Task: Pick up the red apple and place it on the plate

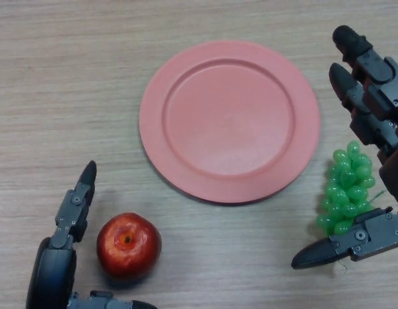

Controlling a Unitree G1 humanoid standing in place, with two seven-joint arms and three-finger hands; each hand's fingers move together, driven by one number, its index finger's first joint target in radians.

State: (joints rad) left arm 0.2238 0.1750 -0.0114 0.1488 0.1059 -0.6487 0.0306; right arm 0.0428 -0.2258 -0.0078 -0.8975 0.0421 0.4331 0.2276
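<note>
Fingers (76, 199) of left hand (54, 270) apart beside red apple (128, 244); pink plate (186, 77) unmarked.

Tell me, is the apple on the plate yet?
Not yet. The pink plate holds nothing. The red apple sits on the table, and the left hand is beside it, fingers open, not gripping. Grabbing, lifting and placing remain. The right hand is by the green grapes.

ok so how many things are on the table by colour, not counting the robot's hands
red: 1, the apple
pink: 1, the plate
green: 1, the bunch of grapes
total: 3
</note>
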